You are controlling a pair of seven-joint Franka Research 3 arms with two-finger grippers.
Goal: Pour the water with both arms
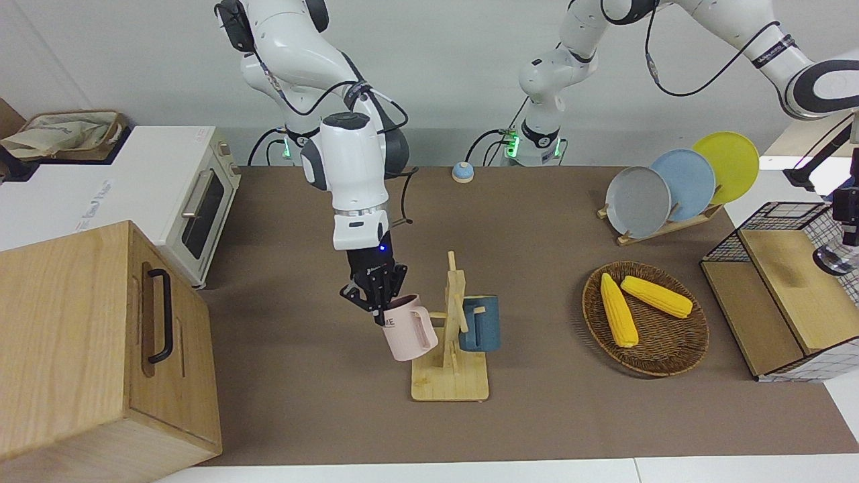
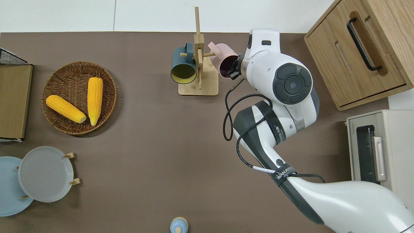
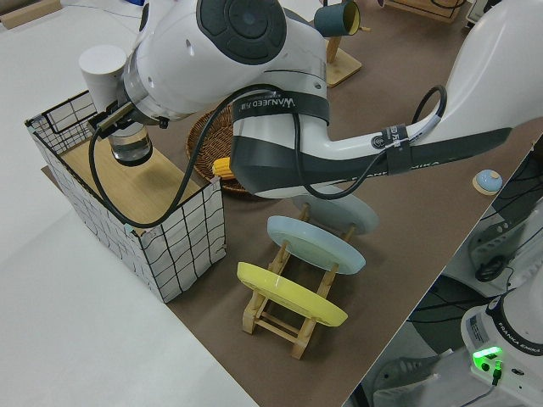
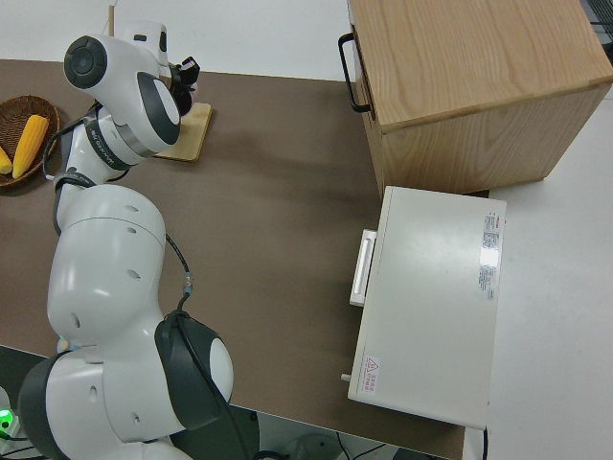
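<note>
My right gripper [image 1: 377, 298] is shut on the rim of a pink mug [image 1: 406, 332] and holds it tilted beside the wooden mug rack [image 1: 451, 382]. The mug's handle is at the tip of the rack's peg. The gripper [image 2: 233, 66] and the mug [image 2: 226, 60] also show in the overhead view. A dark blue mug [image 1: 480, 325] hangs on the rack's opposite peg. My left gripper [image 1: 847, 221] is shut on a white cylinder with a clear lower end and holds it above the wooden board inside a wire crate [image 3: 178, 246].
A wicker basket [image 1: 671, 365] holds two corn cobs. A plate rack [image 1: 661, 194] holds three plates. A wooden cabinet [image 1: 80, 349] and a white toaster oven [image 1: 168, 194] stand at the right arm's end. A small blue knob [image 1: 462, 172] sits near the robots.
</note>
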